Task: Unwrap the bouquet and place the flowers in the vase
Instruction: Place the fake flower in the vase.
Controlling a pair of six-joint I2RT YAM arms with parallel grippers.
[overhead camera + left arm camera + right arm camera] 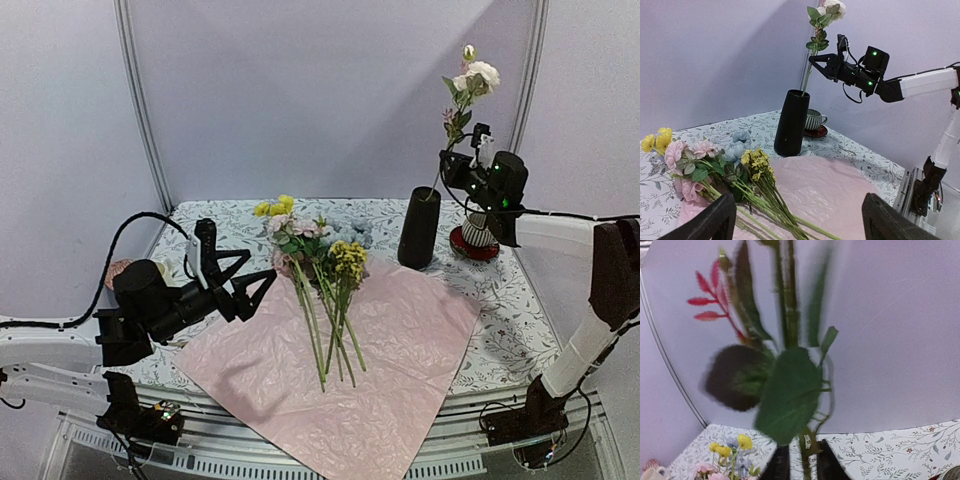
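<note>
The bouquet is undone: its pink wrapping paper [390, 340] lies spread flat on the table. Several flowers [318, 262] rest on it, blooms toward the back, and the left wrist view shows them too [715, 165]. The black vase [418, 228] stands upright behind the paper's far corner. One cream flower [478, 75] rises from it, stem foot inside the rim. My right gripper [450, 160] is above the vase; its fingers stand slightly apart on either side of that stem [805, 460]. My left gripper [258, 270] hovers wide open left of the lying flowers, holding nothing.
A ribbed cup on a red saucer [478, 238] sits just right of the vase, below my right arm. A floral tablecloth [520, 330] covers the table. The paper's near corner hangs over the front edge [380, 460].
</note>
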